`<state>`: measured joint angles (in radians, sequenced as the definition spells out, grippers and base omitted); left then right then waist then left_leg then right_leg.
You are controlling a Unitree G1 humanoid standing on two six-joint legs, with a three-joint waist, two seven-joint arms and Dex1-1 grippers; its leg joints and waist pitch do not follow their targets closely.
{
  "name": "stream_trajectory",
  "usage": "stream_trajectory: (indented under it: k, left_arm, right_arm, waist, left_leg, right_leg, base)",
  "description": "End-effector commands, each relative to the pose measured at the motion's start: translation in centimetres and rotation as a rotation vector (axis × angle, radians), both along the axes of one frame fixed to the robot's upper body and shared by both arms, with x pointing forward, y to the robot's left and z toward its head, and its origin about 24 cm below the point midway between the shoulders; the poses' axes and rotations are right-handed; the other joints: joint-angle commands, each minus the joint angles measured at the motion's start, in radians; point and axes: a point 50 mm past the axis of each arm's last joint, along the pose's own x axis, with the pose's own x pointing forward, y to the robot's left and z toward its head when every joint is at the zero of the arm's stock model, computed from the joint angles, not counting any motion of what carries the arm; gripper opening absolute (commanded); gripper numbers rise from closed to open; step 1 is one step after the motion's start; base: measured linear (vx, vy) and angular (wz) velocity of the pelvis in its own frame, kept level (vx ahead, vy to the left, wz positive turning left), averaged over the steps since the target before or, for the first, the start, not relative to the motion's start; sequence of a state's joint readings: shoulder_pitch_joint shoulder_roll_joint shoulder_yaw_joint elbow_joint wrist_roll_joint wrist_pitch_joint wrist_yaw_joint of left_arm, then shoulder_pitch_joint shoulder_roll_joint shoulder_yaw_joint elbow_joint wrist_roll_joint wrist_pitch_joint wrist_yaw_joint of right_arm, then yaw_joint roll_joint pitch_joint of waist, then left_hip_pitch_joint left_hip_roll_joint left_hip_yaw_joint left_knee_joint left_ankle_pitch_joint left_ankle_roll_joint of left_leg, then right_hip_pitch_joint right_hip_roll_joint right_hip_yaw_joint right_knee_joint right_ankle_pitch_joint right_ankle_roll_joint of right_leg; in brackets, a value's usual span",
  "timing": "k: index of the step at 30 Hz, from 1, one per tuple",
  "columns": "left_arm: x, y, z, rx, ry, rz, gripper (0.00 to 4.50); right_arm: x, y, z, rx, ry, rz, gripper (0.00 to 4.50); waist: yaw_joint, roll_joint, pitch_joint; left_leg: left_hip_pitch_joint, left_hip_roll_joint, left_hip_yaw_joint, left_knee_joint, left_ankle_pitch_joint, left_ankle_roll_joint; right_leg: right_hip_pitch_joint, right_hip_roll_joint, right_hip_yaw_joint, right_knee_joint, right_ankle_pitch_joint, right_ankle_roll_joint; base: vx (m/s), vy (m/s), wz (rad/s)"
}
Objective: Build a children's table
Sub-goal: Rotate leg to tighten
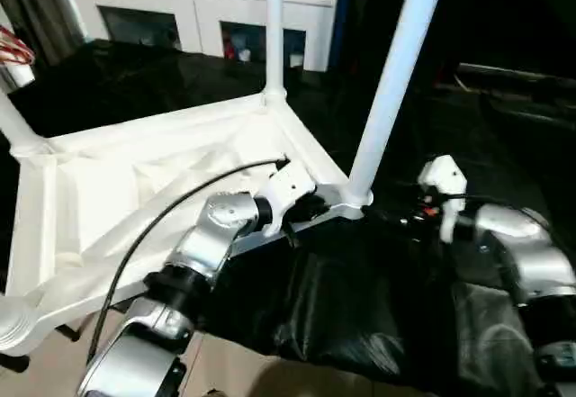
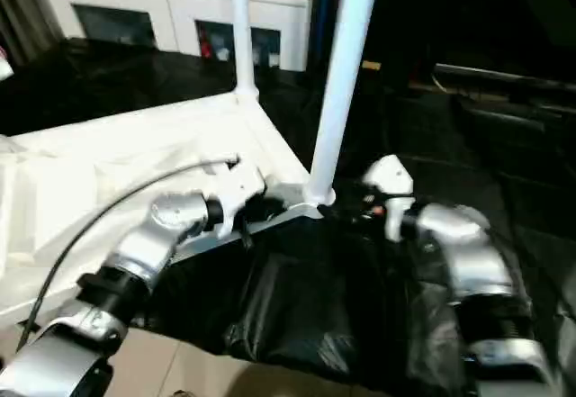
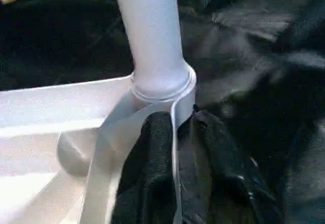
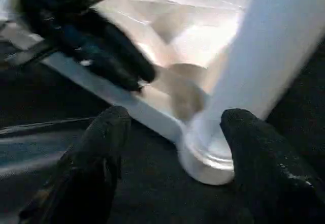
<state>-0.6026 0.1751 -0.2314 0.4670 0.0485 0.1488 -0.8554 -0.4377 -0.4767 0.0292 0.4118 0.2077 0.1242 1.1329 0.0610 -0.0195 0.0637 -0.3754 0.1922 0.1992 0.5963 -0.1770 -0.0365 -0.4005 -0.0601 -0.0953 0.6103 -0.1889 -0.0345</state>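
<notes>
The children's table lies upside down, its white ribbed tabletop (image 1: 135,190) resting on a black cover. White legs stand up from its corner sockets: one at the far corner (image 1: 274,28), one at the near right corner (image 1: 396,82), one at the left (image 1: 13,127). My left gripper (image 1: 310,206) sits on the tabletop's near rim just left of the near right leg, its black fingers (image 3: 147,173) closed astride the thin rim. My right gripper (image 4: 177,117) is open, its fingers (image 4: 101,153) to either side of that leg's base (image 4: 213,153), apart from it.
A white cabinet (image 1: 207,10) with glass doors stands behind the work. A black sheet (image 1: 360,307) covers the surface and hangs over its near edge. Pale floor (image 1: 234,370) shows below, between my forearms.
</notes>
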Motion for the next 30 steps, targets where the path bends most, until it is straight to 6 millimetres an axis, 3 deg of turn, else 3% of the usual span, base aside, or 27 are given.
stream_trajectory:
  k: [1,2,3,5,6,7,8,9,13,15,16,17,21,26,30]
  left_arm:
    - [-0.4,0.8,0.5,-0.034,0.014,0.004,1.26]
    - [-0.7,1.4,0.7,-0.033,0.025,0.013,1.26]
    - [-1.2,1.9,0.8,-0.028,0.045,0.009,1.36]
    - [-2.6,3.0,0.9,-0.018,0.086,-0.017,1.53]
    - [-4.2,4.0,1.0,-0.002,0.132,-0.054,1.72]
    - [-4.7,4.3,1.1,0.003,0.144,-0.065,1.72]
    - [-4.8,4.3,1.1,0.004,0.147,-0.066,1.80]
    - [-5.9,4.9,1.2,0.011,0.174,-0.086,1.89]
    - [-9.0,6.7,1.6,0.046,0.241,-0.089,2.16]
    - [-9.3,7.0,1.6,0.061,0.248,-0.078,2.26]
    - [-9.9,7.7,1.5,0.103,0.261,-0.047,2.44]
    - [-10.2,8.0,1.4,0.123,0.274,-0.033,2.50]
    - [-10.9,9.3,0.6,0.209,0.300,0.060,2.87]
    - [-10.9,10.4,0.1,0.281,0.307,0.152,3.30]
    - [-10.7,11.0,-0.1,0.340,0.294,0.211,3.65]
  right_arm:
    - [-0.5,1.1,-0.2,0.027,0.026,0.077,3.21]
    - [-0.4,1.6,-0.4,0.031,0.029,0.087,3.21]
    - [-0.4,2.1,-0.5,0.039,0.032,0.097,3.21]
    - [0.0,3.0,-0.6,0.060,0.030,0.095,3.21]
    - [0.4,4.0,-0.6,0.081,0.026,0.087,3.21]
    - [0.5,4.3,-0.7,0.085,0.024,0.086,3.21]
    - [0.5,4.3,-0.7,0.086,0.024,0.086,3.21]
    - [0.6,4.8,-0.8,0.089,0.019,0.074,3.21]
    - [1.0,6.4,-1.7,0.100,0.027,0.030,3.21]
    - [1.1,6.7,-1.8,0.105,0.031,0.022,3.21]
    - [1.6,7.5,-2.1,0.119,0.026,-0.023,3.21]
    - [1.8,8.1,-2.2,0.136,0.033,-0.045,3.21]
    - [3.6,10.6,-2.5,0.167,0.038,-0.256,3.21]
    - [5.0,12.4,-2.4,0.210,0.053,-0.502,3.21]
    - [5.9,11.9,-2.3,0.226,0.062,-0.662,3.21]
  waist:
    - [0.009,-0.023,-0.073]
    - [0.005,-0.032,-0.072]
    - [0.006,-0.033,-0.072]
    - [0.002,-0.030,-0.067]
    - [0.004,-0.031,-0.070]
    - [-0.004,-0.029,-0.063]
    - [-0.001,-0.024,-0.062]
    - [0.006,-0.024,-0.062]
    - [0.007,-0.030,-0.056]
    - [0.004,-0.028,-0.055]
    - [0.004,-0.030,-0.053]
    - [-0.004,-0.032,-0.052]
    - [-0.015,-0.032,-0.051]
    - [-0.016,-0.030,-0.056]
    - [-0.015,-0.029,-0.058]
  left_leg:
    - [0.006,0.054,-0.027,-0.056,-0.135,0.116]
    - [0.010,0.053,-0.024,-0.056,-0.147,0.110]
    - [0.010,0.056,-0.027,-0.057,-0.147,0.101]
    - [0.014,0.057,-0.025,-0.061,-0.153,0.084]
    - [0.019,0.064,-0.029,-0.061,-0.149,0.070]
    - [0.005,0.062,-0.031,-0.069,-0.136,0.070]
    - [0.024,0.060,-0.023,-0.065,-0.157,0.060]
    - [0.025,0.063,-0.025,-0.066,-0.161,0.045]
    - [0.023,0.061,-0.026,-0.075,-0.179,0.019]
    - [0.023,0.060,-0.026,-0.076,-0.193,0.007]
    - [0.029,0.061,-0.027,-0.076,-0.222,-0.011]
    - [0.023,0.058,-0.031,-0.081,-0.243,-0.024]
    - [0.029,0.057,-0.033,-0.081,-0.275,-0.055]
    - [0.034,0.056,-0.029,-0.081,-0.257,-0.070]
    - [0.033,0.053,-0.026,-0.079,-0.236,-0.075]
  right_leg:
    - [0.055,-0.100,0.059,-0.080,-0.239,-0.179]
    - [0.050,-0.096,0.058,-0.085,-0.258,-0.173]
    - [0.052,-0.101,0.059,-0.079,-0.257,-0.177]
    - [0.043,-0.096,0.061,-0.084,-0.277,-0.182]
    - [0.046,-0.104,0.063,-0.072,-0.261,-0.196]
    - [0.048,-0.100,0.062,-0.073,-0.265,-0.195]
    - [0.035,-0.092,0.065,-0.080,-0.272,-0.195]
    - [0.038,-0.098,0.067,-0.075,-0.270,-0.200]
    - [0.039,-0.094,0.068,-0.076,-0.284,-0.191]
    - [0.038,-0.094,0.069,-0.077,-0.290,-0.188]
    - [0.034,-0.095,0.071,-0.080,-0.316,-0.177]
    - [0.039,-0.095,0.070,-0.078,-0.345,-0.170]
    - [0.032,-0.096,0.074,-0.082,-0.384,-0.155]
    - [0.030,-0.090,0.075,-0.069,-0.292,-0.153]
    - [0.032,-0.088,0.076,-0.062,-0.234,-0.150]
  base:
    - [0.000,0.000,0.00]
    - [0.000,0.000,0.00]
    - [0.000,0.000,0.00]
    - [0.000,0.000,0.00]
    - [0.000,0.000,0.00]
    - [0.000,0.000,0.00]
    - [0.000,0.000,0.00]
    - [0.000,0.000,0.00]
    - [0.000,0.000,0.00]
    - [0.000,0.000,0.00]
    - [0.000,0.000,0.00]
    - [0.000,0.000,0.00]
    - [0.000,0.000,0.00]
    - [0.000,0.000,0.00]
    - [0.000,0.000,0.00]
